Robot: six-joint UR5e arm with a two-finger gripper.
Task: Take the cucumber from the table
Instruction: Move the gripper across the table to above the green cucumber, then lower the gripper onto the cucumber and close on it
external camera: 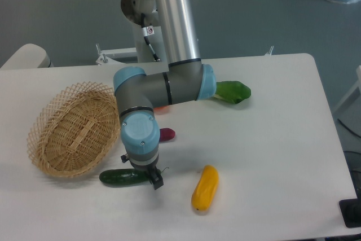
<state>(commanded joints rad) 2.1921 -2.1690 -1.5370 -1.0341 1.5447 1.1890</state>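
Already the gripper (148, 176) hangs right over the stem end of the cucumber (124, 177), which lies flat on the table (271, 139) beside the basket (76, 128) (finger state hidden, cannot tell), so gripping and lifting remain

1 fixed camera looks down from high in front across the whole table (271, 139) toward the arm's base.
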